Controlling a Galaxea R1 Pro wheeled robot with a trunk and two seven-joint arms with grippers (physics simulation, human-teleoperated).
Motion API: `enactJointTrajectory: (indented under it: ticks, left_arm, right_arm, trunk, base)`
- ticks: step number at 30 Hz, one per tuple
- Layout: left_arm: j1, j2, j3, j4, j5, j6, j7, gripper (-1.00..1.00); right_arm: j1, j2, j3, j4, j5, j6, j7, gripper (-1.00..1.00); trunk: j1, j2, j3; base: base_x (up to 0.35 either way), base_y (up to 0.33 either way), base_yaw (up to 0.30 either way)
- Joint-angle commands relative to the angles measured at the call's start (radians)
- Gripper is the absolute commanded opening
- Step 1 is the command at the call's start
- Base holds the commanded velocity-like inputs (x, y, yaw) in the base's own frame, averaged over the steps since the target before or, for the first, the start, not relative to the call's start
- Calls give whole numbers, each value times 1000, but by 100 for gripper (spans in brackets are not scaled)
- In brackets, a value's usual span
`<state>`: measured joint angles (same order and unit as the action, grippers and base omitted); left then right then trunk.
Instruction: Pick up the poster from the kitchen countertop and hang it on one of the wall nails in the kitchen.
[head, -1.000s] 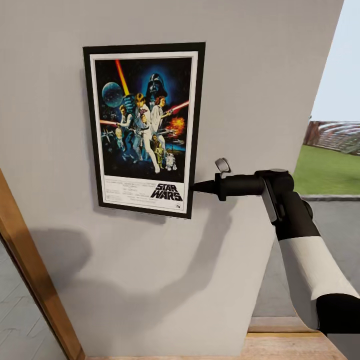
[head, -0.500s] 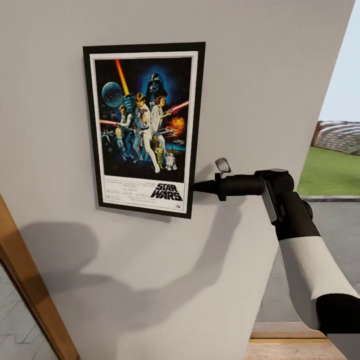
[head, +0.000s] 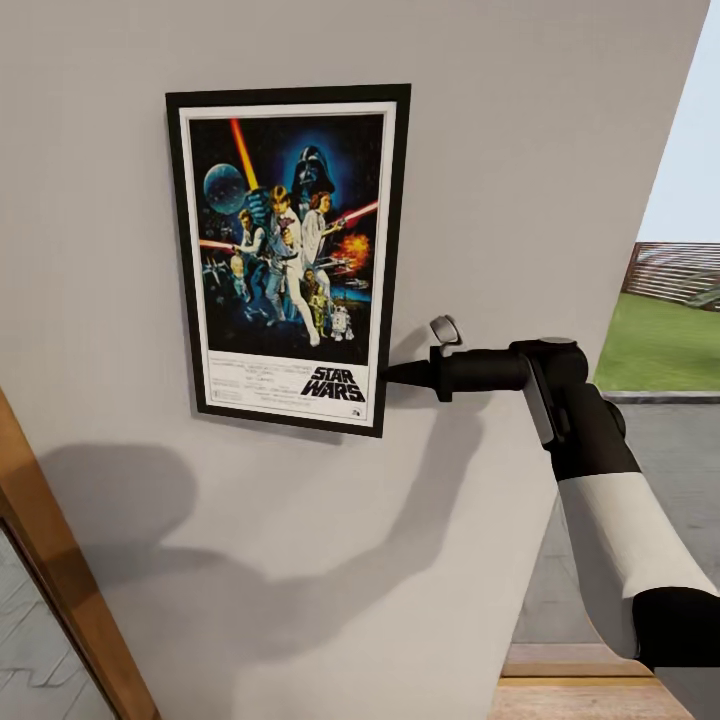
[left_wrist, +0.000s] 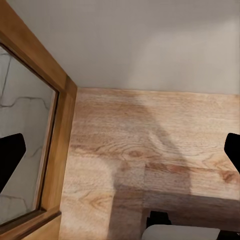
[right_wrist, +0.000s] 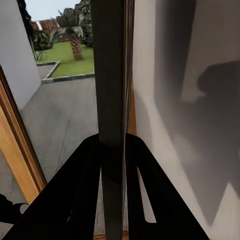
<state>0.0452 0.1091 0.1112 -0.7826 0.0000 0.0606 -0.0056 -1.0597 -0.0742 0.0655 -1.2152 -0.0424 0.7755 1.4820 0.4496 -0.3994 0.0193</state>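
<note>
Head view: the poster (head: 289, 258) is held upright in front of the pale grey wall (head: 520, 150), its black frame, white border and "STAR WARS" logo all plain to see. The right hand (head: 392, 375) reaches in from the side and meets the poster's lower right edge, the dark fingers drawn to a narrow point right at the frame; the black and white right arm (head: 610, 520) runs back toward the lower right corner. Shadows of the arm and hand fall on the wall below the poster. A wooden door frame (head: 60, 580) slants along the lower left, and past the wall's right edge lie grass (head: 660, 340) and grey paving (head: 680, 460). In the right wrist view the poster (right_wrist: 111, 100) shows edge-on as a thin dark strip, and the right hand's two fingers (right_wrist: 90, 190) are pinched onto it from either side, with the wall just beside it. In the left wrist view the left hand's fingertips (left_wrist: 10, 157) sit at opposite edges of the picture, spread wide with nothing between them, above a wood floor (left_wrist: 150, 150) beside a wooden frame (left_wrist: 60, 145).
</note>
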Motion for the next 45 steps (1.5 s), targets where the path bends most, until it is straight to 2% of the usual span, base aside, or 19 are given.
enactJointTrajectory:
  ticks: [1,45]
  left_arm:
    - [1,0,1,-3,0,6,-1,100]
    - [1,0,1,-2,0,6,-1,100]
  right_arm:
    - [0,-1,2,0,-5,14,3,-100]
    - [0,1,2,0,-5,14,3,-100]
  trunk:
    - [0,-1,0]
    - [0,-1,0]
  base:
    - [0,0,0]
    - [0,20,0]
